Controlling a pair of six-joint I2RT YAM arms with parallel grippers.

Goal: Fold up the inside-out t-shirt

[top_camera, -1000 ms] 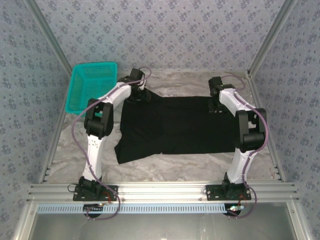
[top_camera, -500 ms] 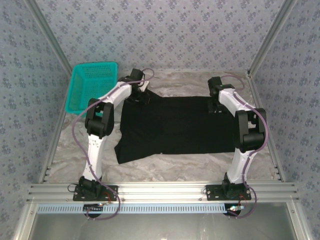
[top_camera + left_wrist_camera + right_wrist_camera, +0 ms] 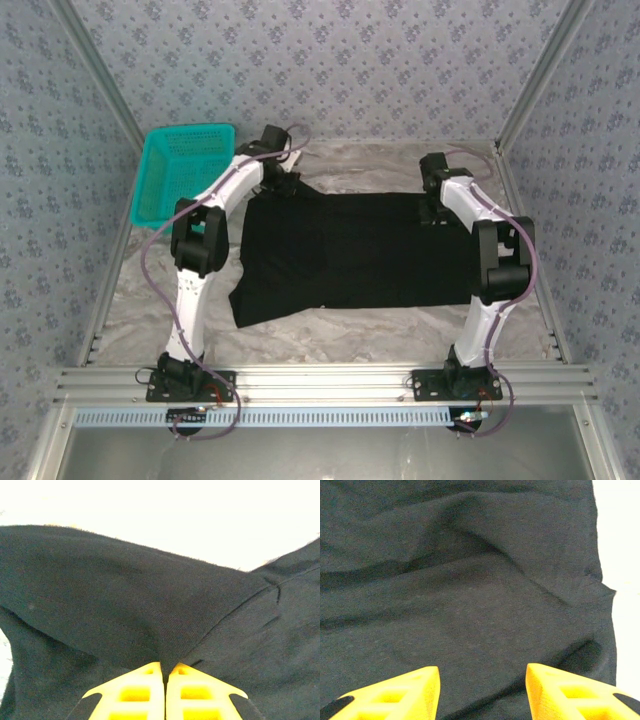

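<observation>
The black inside-out t-shirt (image 3: 350, 255) lies spread flat across the middle of the table, with no print showing. My left gripper (image 3: 283, 182) is at its far left corner. In the left wrist view the yellow fingers (image 3: 140, 692) of the left gripper (image 3: 165, 666) are pressed together with a pinch of the t-shirt (image 3: 125, 590) between them, and the cloth rises in a ridge from the tips. My right gripper (image 3: 435, 210) hovers over the far right corner. In the right wrist view it (image 3: 482, 672) stands open above the t-shirt (image 3: 470, 580), with nothing between its fingers.
A teal mesh basket (image 3: 180, 170) stands at the far left, just left of my left arm. Metal frame posts (image 3: 110, 290) line both sides of the marbled table (image 3: 350, 325). Patterned walls close in the back.
My left gripper has shut on the shirt's far left corner and shifted slightly toward the back, drawing the cloth with it. The right arm has stayed put.
</observation>
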